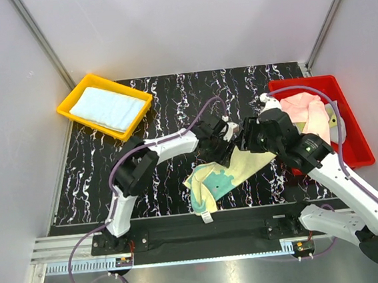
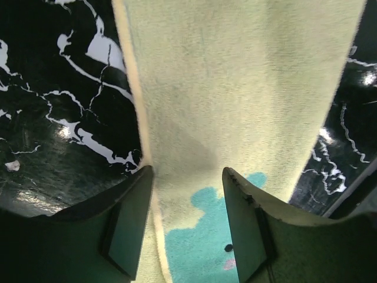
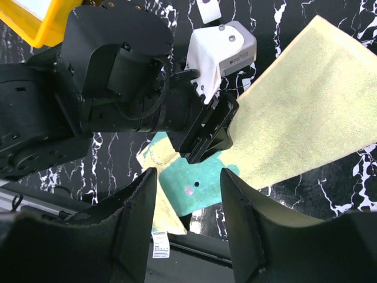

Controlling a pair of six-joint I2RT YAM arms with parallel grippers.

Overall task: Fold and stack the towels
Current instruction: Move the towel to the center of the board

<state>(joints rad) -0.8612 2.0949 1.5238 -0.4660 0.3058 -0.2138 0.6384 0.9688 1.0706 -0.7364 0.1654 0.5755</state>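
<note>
Jaws of the left gripper and the right gripper are facing each other closely in the top view, above the yellow towel with teal patches, which is lying rumpled on the black table. In the left wrist view the left jaws are standing apart and the towel is running flat under the gap, not pinched. In the right wrist view the right jaws are also standing apart, holding nothing; the towel is lying beyond them, under the left gripper.
</note>
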